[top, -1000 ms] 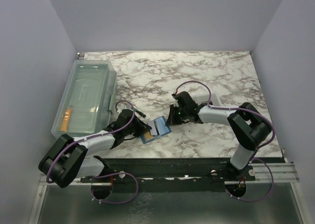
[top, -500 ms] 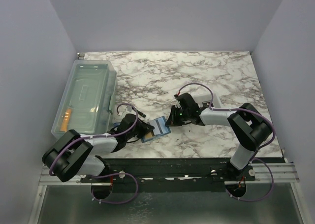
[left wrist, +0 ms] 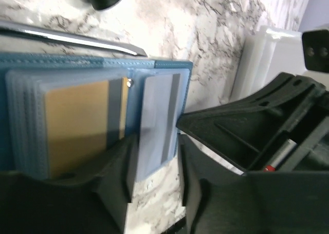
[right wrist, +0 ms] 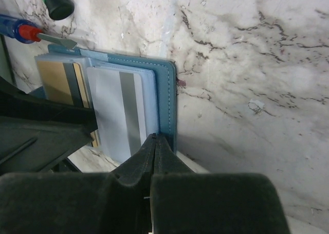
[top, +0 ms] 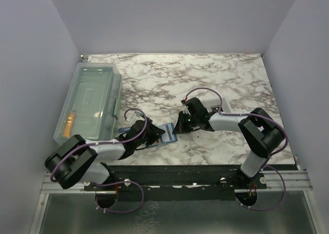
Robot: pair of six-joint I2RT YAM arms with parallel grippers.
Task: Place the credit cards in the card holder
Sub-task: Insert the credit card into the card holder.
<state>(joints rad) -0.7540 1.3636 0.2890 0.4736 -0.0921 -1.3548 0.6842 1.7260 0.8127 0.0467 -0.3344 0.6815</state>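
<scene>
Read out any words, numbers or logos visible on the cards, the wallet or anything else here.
None readable. The gold credit card shows only a plain face and a grey stripe; the card holder, the clear bin and the white tray show no lettering.

I count two claws of mine: left claw (left wrist: 154, 164) and right claw (right wrist: 154, 141). One wallet (right wrist: 167, 105). One gold card in the wallet's sleeves, one long orange object in the bin (top: 90, 97). One pale card (right wrist: 121, 110) with a grey stripe. One bin, one white tray (left wrist: 259, 59), one screwdriver (right wrist: 31, 34), one black marker (right wrist: 55, 1).
</scene>
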